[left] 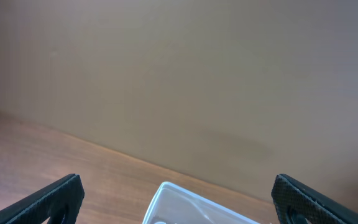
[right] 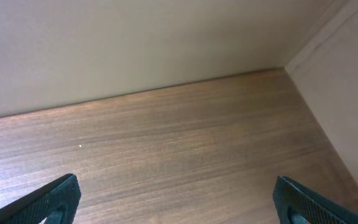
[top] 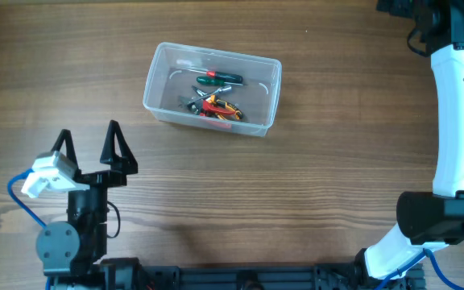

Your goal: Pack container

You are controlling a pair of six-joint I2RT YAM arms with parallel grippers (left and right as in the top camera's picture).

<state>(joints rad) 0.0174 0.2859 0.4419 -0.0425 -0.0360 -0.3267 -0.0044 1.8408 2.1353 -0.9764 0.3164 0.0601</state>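
The container (top: 167, 80) is a clear plastic tub, rectangular with rounded corners and a rolled rim, its walls see-through enough for the wood grain to show beneath. It sits on the worktop (top: 296, 201) in the far half, a little left of centre and turned slightly askew to the table edge. Inside it lie several small hand tools: a green-handled screwdriver (top: 220, 78) across the middle, and just nearer than that a tangle of tools with red and yellow grips (top: 217, 108) against the near wall. What each tool in the tangle is cannot be made out.

The left jaws stand wide open with nothing between them. Their two black fingers (top: 119, 149) point toward the tub from the near-left of the worktop, well apart from it. In the left wrist view one rounded corner of the container (left: 185, 202) shows low in the frame between the spread fingers, ahead of them and untouched.

The right arm (top: 457, 113) — white-shelled — runs up the right edge of the worktop, far from the tub. The right jaws are likewise spread fully and hold nothing. The right wrist view shows only their two dark fingers (right: 55, 199) over bare wood, with a pale wall beyond.
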